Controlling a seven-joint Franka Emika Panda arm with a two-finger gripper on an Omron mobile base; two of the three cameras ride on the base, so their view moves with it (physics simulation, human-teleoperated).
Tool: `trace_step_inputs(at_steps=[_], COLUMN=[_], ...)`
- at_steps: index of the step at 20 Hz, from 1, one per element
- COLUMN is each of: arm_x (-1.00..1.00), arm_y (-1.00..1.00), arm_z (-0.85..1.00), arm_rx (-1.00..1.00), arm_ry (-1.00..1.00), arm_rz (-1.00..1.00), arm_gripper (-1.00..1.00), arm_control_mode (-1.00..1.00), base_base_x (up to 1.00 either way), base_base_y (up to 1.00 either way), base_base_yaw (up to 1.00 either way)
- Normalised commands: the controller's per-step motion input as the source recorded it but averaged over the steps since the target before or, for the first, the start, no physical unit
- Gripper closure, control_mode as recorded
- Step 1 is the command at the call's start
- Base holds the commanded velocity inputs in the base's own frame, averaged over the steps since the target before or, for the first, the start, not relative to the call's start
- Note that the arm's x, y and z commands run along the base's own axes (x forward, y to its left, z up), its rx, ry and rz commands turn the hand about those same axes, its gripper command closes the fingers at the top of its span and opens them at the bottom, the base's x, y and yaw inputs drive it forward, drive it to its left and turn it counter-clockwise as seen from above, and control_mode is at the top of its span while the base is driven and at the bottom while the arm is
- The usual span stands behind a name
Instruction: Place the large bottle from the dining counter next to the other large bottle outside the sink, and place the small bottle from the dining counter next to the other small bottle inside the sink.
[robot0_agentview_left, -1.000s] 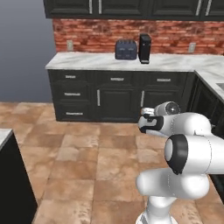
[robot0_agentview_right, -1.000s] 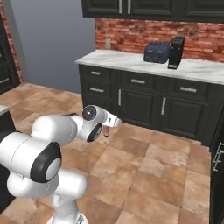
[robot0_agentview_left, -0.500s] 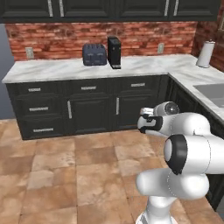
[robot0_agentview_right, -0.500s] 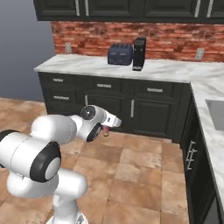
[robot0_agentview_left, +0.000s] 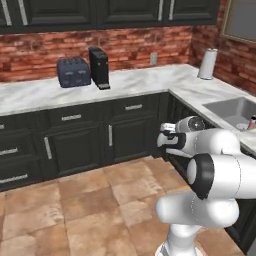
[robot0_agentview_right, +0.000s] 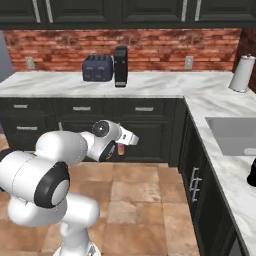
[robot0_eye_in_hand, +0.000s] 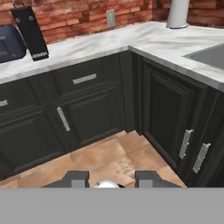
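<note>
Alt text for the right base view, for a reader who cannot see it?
A white robot arm carries a small bottle in its pincer across a tiled kitchen floor. Behind, a marble counter holds a toaster; the sink lies right.

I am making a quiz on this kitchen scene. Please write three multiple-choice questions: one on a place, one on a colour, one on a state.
1. Where does the paper towel roll stand?
A. on the floor
B. on the marble worktop, near the brick wall
C. in an open drawer

2. What colour is the toaster?
A. dark blue
B. red
C. white

3. How is the gripper?
A. open and empty
B. shut on a large black bottle
C. shut on the small bottle

Answers:
1 B: the roll is upright on the marble at the wall.
2 A: its body is dark blue.
3 C: a pale cap sits between the fingertips.
</note>
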Motion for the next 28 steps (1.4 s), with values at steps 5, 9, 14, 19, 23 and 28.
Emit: trace_step_inputs(at_steps=[5, 9, 14, 19, 23, 28], arm_x=[0.00, 0.00, 0.00, 0.00, 0.00, 0.00], arm_y=[0.00, 0.00, 0.00, 0.00, 0.00, 0.00], arm_z=[0.00, 0.00, 0.00, 0.00, 0.00, 0.00], arm_rx=[0.00, 0.00, 0.00, 0.00, 0.00, 0.00], arm_ry=[0.00, 0.00, 0.00, 0.00, 0.00, 0.00], arm_rz=[0.00, 0.00, 0.00, 0.00, 0.00, 0.00], arm_gripper=[1.00, 1.00, 1.00, 1.00, 1.00, 1.00], arm_control_mode=[1.00, 1.00, 1.00, 1.00, 1.00, 1.00], base_base_x=[0.64, 0.60, 0.57, 0.52, 0.54, 0.57], base_base_y=[0.11, 0.08, 0.07, 0.08, 0.11, 0.18], base_base_yaw=[-0.36, -0.36, -0.37, -0.38, -0.39, -0.38])
